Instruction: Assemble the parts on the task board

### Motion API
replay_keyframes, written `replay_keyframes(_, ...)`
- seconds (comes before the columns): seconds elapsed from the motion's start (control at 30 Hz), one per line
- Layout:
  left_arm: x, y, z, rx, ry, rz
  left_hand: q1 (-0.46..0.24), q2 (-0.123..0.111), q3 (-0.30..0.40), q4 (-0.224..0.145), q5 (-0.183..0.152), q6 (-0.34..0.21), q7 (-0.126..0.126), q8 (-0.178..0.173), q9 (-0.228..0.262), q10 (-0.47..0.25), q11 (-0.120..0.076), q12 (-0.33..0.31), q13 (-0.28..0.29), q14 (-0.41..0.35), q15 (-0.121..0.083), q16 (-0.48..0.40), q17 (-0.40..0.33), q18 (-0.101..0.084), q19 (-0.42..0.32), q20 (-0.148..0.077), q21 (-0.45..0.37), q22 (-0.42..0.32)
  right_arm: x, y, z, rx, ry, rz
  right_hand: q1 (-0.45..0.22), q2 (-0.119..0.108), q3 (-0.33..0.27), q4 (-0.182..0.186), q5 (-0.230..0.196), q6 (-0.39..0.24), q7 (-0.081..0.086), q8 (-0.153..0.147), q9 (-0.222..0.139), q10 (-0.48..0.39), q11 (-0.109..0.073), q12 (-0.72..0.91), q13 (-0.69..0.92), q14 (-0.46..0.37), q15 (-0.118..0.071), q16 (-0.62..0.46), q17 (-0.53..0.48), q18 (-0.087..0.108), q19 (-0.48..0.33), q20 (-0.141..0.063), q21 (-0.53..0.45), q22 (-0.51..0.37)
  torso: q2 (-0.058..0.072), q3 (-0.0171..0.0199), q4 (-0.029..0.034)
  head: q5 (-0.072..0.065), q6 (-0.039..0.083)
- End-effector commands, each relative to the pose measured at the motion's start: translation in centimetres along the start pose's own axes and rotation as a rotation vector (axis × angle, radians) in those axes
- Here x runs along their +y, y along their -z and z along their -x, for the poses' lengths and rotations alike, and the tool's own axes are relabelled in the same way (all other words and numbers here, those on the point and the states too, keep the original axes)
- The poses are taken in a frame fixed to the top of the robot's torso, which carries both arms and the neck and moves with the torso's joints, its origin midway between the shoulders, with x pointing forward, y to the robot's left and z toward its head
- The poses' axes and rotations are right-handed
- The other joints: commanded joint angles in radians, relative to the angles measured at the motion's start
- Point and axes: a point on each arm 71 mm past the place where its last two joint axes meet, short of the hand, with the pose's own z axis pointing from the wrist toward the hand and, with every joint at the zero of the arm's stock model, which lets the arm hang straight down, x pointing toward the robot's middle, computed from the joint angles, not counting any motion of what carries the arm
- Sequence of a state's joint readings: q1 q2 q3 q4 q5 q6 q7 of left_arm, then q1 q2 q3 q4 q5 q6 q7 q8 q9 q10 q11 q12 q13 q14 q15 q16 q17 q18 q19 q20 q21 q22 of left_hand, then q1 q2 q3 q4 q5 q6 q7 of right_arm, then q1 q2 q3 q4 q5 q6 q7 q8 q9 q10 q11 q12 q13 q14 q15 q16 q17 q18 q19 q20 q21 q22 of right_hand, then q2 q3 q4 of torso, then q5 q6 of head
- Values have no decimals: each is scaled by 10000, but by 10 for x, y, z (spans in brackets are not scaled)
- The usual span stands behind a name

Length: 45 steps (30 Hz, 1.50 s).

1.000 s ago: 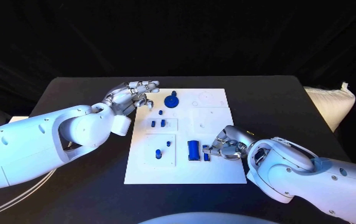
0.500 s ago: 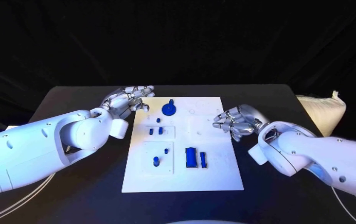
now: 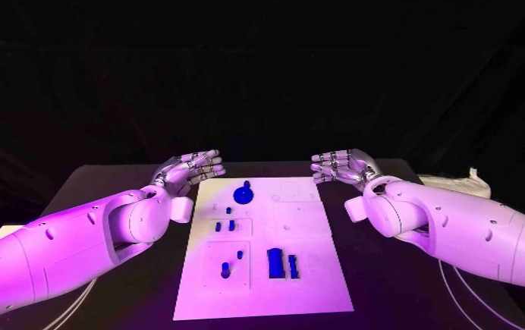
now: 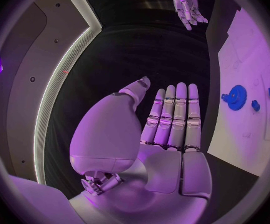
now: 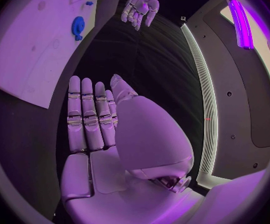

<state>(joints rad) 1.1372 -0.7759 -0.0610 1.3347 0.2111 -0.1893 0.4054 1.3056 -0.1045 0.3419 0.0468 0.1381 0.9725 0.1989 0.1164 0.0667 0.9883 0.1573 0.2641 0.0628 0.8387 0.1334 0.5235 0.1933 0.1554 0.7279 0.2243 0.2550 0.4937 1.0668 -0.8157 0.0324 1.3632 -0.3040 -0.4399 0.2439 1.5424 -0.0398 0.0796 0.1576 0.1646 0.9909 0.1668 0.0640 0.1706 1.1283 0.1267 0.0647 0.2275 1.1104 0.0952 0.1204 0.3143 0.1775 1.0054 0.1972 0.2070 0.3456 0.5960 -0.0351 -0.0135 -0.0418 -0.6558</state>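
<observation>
The white task board [image 3: 295, 269] lies in the middle of the black table. On it are a blue gear [image 3: 243, 192] near the far edge, several small blue pegs [image 3: 224, 225] in the left column, and two upright blue blocks [image 3: 277, 262] near the front. My left hand [image 3: 188, 168] hovers off the board's far left corner, flat, fingers straight and holding nothing. My right hand [image 3: 341, 165] hovers off the far right corner, likewise flat and bare. The left wrist view shows my left hand [image 4: 172, 119], the gear [image 4: 236, 97] and the right hand [image 4: 188, 5]. The right wrist view shows the right hand [image 5: 91, 119], gear [image 5: 78, 25] and left hand [image 5: 144, 5].
A pale cushion-like thing [image 3: 460, 182] lies at the table's right edge behind my right arm. Bare black table [image 3: 361, 269] runs along both sides of the board.
My right hand moved away from beside the blue blocks at the board's front and went to the far right corner, fingers straightened. The left hand's fingers flattened. The head camera tilted, shifting the whole picture.
</observation>
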Motion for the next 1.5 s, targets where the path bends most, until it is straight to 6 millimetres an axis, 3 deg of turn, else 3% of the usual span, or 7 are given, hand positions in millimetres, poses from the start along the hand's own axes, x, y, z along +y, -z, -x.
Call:
replay_keyframes(0.03,-3,-6,6,-762,-33,-707,331,138,153,-195,10,170,8,-92,-1,81,8,-329,-20,156,106,-859,-447,198,-218,246,-399,-427,2,-9,-4,499,-1289,633,-31,-107,29,-35,-69,-48,9,-4,-204,-23,55,-24,-695,21,87,-441,-588,78,187,96,-475,-475,-253,25,-2,21,146)
replay_keyframes(0.23,-1,-14,8,-1148,-200,-965,542,51,598,-432,18,341,22,-282,-5,387,36,-940,-20,771,106,-1916,-958,310,6,381,-647,-980,-1,-22,-4,416,-1461,722,-164,-48,-70,-174,24,-184,228,-9,-519,-23,123,-3,-1504,902,-67,-537,-1286,64,1039,-50,-786,-999,-328,92,-28,124,293)
replay_keyframes(0.27,2,-13,7,-774,-164,-468,-3552,1045,-639,-468,-414,-2707,-590,-1164,-667,-2748,-438,-1428,-628,-2003,-320,-2884,-1933,-296,-2240,-406,-1195,-2152,-4,-22,-3,22,-868,323,-4673,398,-796,-554,-519,-3100,-374,-640,-864,-3425,-323,-647,-2275,-2731,-952,-1204,-1818,-532,-2319,-613,-1155,-1717,-252,50,-16,83,247)
replay_keyframes(0.6,7,-5,-5,-1146,-755,-559,-6383,1045,-1440,-468,-1381,-4782,-1003,-1164,-667,-4829,-775,-1834,-628,-3864,-629,-3657,-1933,-551,-3698,-954,-1621,-3026,3,-10,-21,-459,-1284,629,-7924,398,-796,-1576,-822,-5122,-740,-640,-1706,-5739,-1267,-647,-2275,-5154,-952,-1204,-2272,-808,-4558,-1035,-2070,-2281,-514,347,133,413,554)
replay_keyframes(0.8,11,8,-22,-1658,-1593,-818,-7857,1045,-1876,-468,-1381,-5875,-1220,-1164,-667,-5944,-1573,-2641,-628,-4864,-1334,-4001,-1933,-683,-4488,-1242,-1823,-3448,11,9,-43,-1099,-1733,863,-9558,398,-796,-1576,-1646,-6169,-945,-640,-1706,-6948,-1267,-647,-2275,-6452,-952,-1204,-3143,-915,-5758,-1239,-2070,-2539,-518,351,135,418,558)
replay_keyframes(0.83,12,12,-27,-1803,-1831,-920,-8124,1045,-1958,-468,-1381,-6071,-1262,-1164,-667,-6147,-1573,-2641,-628,-5044,-1334,-4070,-1933,-694,-4631,-1291,-2550,-3524,13,14,-48,-1239,-1813,890,-9869,398,-796,-1576,-1646,-6369,-1668,-640,-1706,-7177,-1267,-647,-2275,-6702,-952,-1204,-3143,-936,-5988,-1972,-2070,-2587,-518,351,135,418,558)
replay_keyframes(1.5,11,33,-50,-2465,-2871,-1532,-10837,1045,-3419,-468,-1381,-8081,-1989,-1164,-667,-8202,-1573,-2641,-628,-6886,-1334,-5235,-1933,-1554,-6063,-2243,-2550,-4937,18,29,-63,-1671,-2017,917,-12917,398,-796,-1576,-1646,-8312,-1668,-640,-1706,-9436,-1267,-647,-2275,-9123,-952,-1204,-3143,-1775,-8221,-1972,-2070,-3456,-518,351,135,418,558)
